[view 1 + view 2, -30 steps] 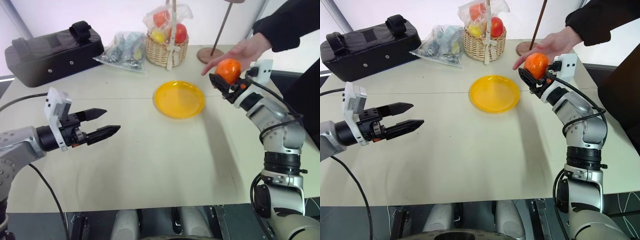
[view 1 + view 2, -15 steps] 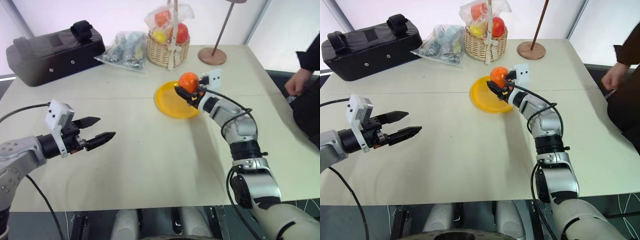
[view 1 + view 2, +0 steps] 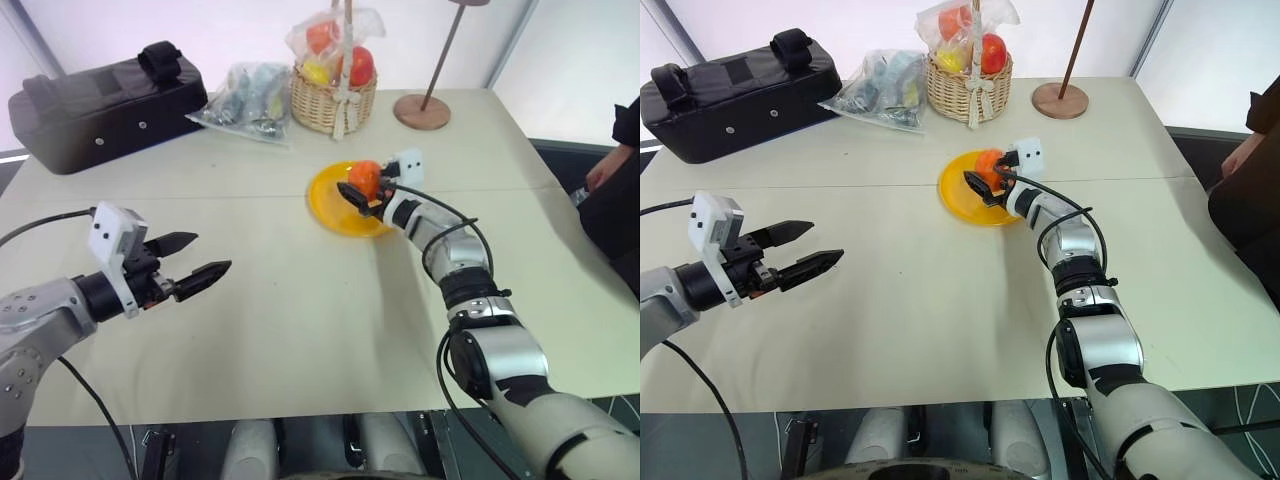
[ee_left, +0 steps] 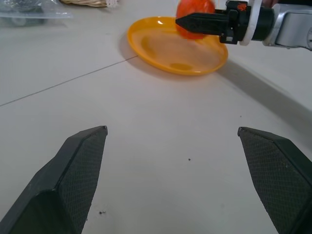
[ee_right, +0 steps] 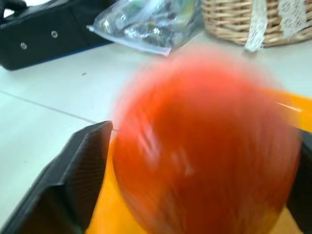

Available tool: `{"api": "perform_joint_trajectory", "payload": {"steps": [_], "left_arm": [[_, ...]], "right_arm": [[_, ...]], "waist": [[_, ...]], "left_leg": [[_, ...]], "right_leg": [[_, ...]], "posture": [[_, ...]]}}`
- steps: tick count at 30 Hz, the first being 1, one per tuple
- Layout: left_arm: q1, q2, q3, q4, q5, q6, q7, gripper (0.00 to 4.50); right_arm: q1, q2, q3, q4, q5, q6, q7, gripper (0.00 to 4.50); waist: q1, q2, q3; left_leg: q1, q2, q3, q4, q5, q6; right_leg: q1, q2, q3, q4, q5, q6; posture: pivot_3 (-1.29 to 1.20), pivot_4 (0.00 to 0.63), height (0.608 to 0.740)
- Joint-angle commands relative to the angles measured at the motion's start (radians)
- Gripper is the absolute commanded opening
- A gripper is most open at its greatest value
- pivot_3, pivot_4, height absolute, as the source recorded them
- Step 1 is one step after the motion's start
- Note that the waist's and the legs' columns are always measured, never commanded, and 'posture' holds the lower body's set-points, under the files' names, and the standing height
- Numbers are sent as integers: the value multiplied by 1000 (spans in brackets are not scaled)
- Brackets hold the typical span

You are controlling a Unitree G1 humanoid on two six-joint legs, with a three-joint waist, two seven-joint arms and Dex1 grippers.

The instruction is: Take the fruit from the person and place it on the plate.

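The round orange fruit (image 3: 365,178) sits low over the right side of the yellow plate (image 3: 335,208) at mid-table. It lies between the fingers of my right gripper (image 3: 356,190), which reaches in level from the right. In the right wrist view the fruit (image 5: 204,146) is smeared and the finger (image 5: 83,170) beside it is blurred too but spread wide, so the jaws stand open around it. My left gripper (image 3: 212,252) hovers open and empty over the near left of the table, pointing toward the plate (image 4: 161,48). The person's hand (image 3: 608,168) is at the far right edge, away from the table.
Along the back of the table stand a black bag (image 3: 100,100), a clear plastic bag (image 3: 245,95), a wicker basket (image 3: 330,98) of wrapped fruits and a round wooden stand base (image 3: 420,110) with its pole. Bare tabletop lies between my left gripper and the plate.
My right arm carried the fruit from the person's hand leftward and down onto the plate's area, and its jaws have parted. The person's hand withdrew to the right. The left arm hardly moved.
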Motion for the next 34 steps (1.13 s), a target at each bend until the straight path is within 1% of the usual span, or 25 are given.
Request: {"api": "perform_joint_trajectory", "payload": {"steps": [1,6,9,13,19,23,26,30,34], "left_arm": [[-6,-2,25,-31,-16,-10,9,4500],[-17,-2,17,-22,-10,-17,12,4500],[-31,-14,17,-10,0,-27,29,4500],[-45,-33,21,12,33,-48,60,4500],[-45,-73,43,40,92,-91,116,4500],[-17,-106,66,30,116,-113,156,4500],[2,-143,68,20,136,-132,195,4500],[15,-189,32,25,175,-166,214,4500],[-2,-229,-8,54,199,-186,223,4500]], "right_arm": [[-28,2,-23,-21,7,-19,16,4452],[-36,-4,-32,-52,-1,-22,-14,4452],[-34,-16,-45,-140,15,9,-19,4452],[7,-69,-55,-328,36,95,-12,4452],[160,-208,-77,-592,59,221,18,4452],[270,-305,-136,-720,97,307,31,4452],[372,-357,-181,-802,139,361,49,4452],[499,-370,-215,-834,151,366,51,4452],[576,-352,-213,-791,133,317,53,4452]], "waist": [[0,0,0],[0,0,0],[0,0,0],[3,1,0],[7,0,0],[5,0,0],[5,0,0],[6,0,0],[6,0,0]], "left_leg": [[0,0,0,0,0,0],[0,0,0,0,0,0],[0,0,0,0,0,0],[0,0,0,0,0,0],[0,0,0,0,0,0],[0,0,0,0,0,0],[0,0,0,0,0,0],[1,0,0,0,0,0],[1,0,0,1,0,0]], "right_leg": [[0,0,0,0,0,0],[0,0,0,0,0,0],[0,0,0,0,0,0],[0,0,0,0,0,0],[1,-1,0,-1,0,0],[0,-1,0,0,0,0],[0,-1,0,-1,0,0],[1,0,0,-1,0,0],[1,0,0,-1,-1,-2]], "posture": [[0,150,740],[0,150,740],[0,150,740],[0,150,740],[0,150,740],[0,150,740],[0,150,740],[0,150,740],[0,150,740]]}}
